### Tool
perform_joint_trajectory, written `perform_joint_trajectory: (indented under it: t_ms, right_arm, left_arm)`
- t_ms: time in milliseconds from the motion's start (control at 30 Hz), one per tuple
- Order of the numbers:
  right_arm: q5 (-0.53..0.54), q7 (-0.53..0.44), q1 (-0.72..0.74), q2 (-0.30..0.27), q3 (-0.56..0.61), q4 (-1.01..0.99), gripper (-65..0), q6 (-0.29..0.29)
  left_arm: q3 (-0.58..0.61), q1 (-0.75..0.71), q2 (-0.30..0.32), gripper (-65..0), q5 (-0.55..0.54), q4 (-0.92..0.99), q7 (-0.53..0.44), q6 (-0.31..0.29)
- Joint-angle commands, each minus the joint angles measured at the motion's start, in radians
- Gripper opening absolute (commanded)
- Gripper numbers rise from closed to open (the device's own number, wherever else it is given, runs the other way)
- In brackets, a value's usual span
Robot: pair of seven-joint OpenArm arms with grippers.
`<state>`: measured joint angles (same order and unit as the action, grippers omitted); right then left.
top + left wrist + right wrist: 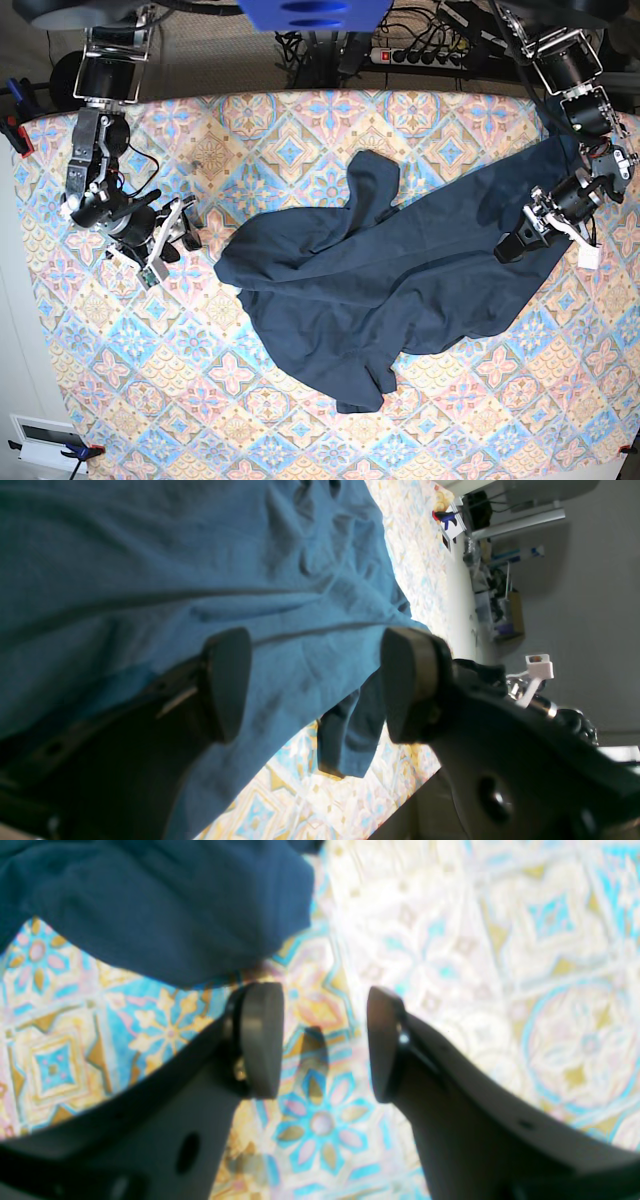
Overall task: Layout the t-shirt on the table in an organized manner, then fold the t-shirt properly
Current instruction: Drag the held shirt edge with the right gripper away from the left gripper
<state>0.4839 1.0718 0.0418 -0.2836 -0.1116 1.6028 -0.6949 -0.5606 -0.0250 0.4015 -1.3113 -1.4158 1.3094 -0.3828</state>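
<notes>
A dark navy t-shirt [390,290] lies crumpled and partly spread across the middle and right of the table [300,130] in the base view; its long axis runs on a diagonal from the upper right of the frame, by the table's right edge, down toward the lower centre; one narrow lobe of cloth points up toward the top centre, another bunched end points down at the lower centre, and a wider corner reaches left to the middle of the frame; which end is the neck cannot be told; no label, print or writing can be read on the fabric.

The table is covered by a cloth of pastel blue, pink and cream diamond tiles with flower motifs.

The left gripper [515,243], on the right of the base view, hangs over the shirt's upper right part; in the left wrist view its fingers stand wide apart with the blue cloth [150,580] behind them, and nothing is pinched between them.

The right gripper [180,225], at the left of the base view, sits over bare tiles near the shirt's left corner but apart from it; in the right wrist view its fingers are apart with only patterned cloth between them, and a fold of the shirt [160,905] lies at the upper left of that frame.
</notes>
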Motion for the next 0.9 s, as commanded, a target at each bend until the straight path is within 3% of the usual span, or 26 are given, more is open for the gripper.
perform_joint_trajectory:
  t_ms: [0, 300, 700, 867]
  right_arm:
    - [0.029, -0.021, 0.022, 0.011, 0.002, 0.015, -38.7, -0.003]
    - [0.032, -0.025, 0.025, 0.117, 0.003, -0.123, -38.7, -0.003]
    - [0.032, -0.034, 0.027, 0.171, -0.004, -0.249, -38.7, -0.003]
    - [0.032, -0.101, 0.030, 0.171, -0.003, -0.269, -38.7, -0.003]
  left_arm:
    - [-0.006, 0.013, 0.021, -25.3, -0.027, -0.016, -0.014, -0.006]
    - [-0.008, 0.012, 0.021, -25.3, -0.027, -0.016, -0.014, -0.006]
    - [-0.008, 0.012, 0.021, -25.3, -0.027, -0.016, -0.014, -0.006]
    - [-0.008, 0.012, 0.021, -25.3, -0.027, -0.016, -0.014, -0.006]
